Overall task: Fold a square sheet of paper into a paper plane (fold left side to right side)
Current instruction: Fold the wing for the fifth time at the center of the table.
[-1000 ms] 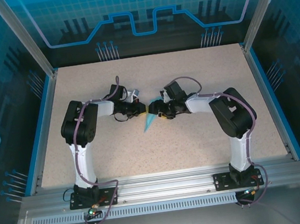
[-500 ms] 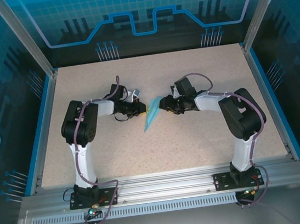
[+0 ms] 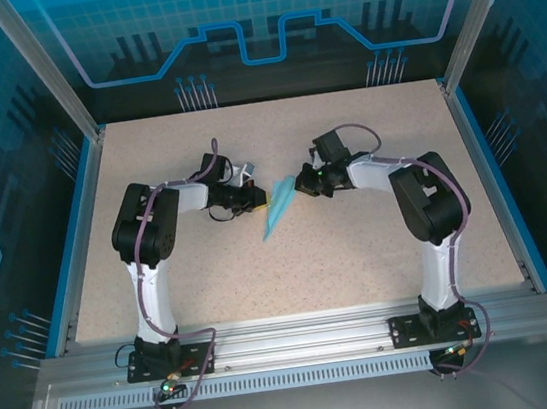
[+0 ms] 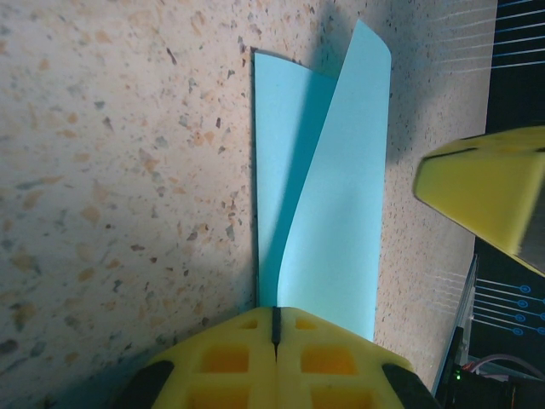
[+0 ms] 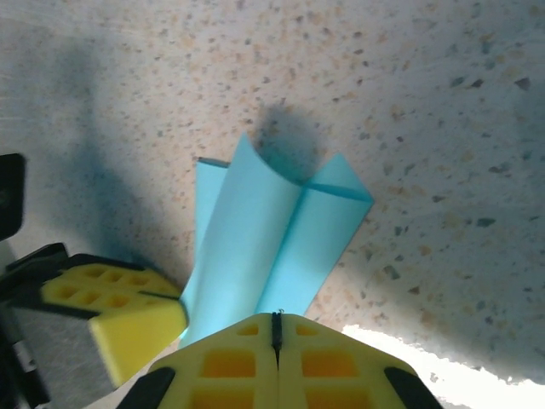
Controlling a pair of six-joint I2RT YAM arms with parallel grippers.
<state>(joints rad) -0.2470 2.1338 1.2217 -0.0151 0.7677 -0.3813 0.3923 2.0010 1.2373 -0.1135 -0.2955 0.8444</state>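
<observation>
The light-blue paper plane point(image 3: 273, 217) lies mid-table as a narrow creased shape with one flap curling up point(image 4: 341, 196). My left gripper point(image 3: 265, 200) is at its far end, coming from the left. Its jaws are shut, and the fingertips point(image 4: 274, 311) sit over the paper's edge. My right gripper point(image 3: 298, 185) is close on the other side of that same end, also shut. The folded paper point(image 5: 264, 247) runs out from under its fingertips point(image 5: 275, 317). I cannot see whether either gripper pinches the paper.
The speckled table point(image 3: 361, 253) is walled by blue rails point(image 3: 487, 176) left and right. Each wrist view catches the other gripper's yellow fingers: the right ones point(image 4: 485, 192) and the left ones point(image 5: 119, 319).
My right gripper has pulled back to the right, off the paper's middle, and its jaws have closed. The left gripper and the paper have stayed put.
</observation>
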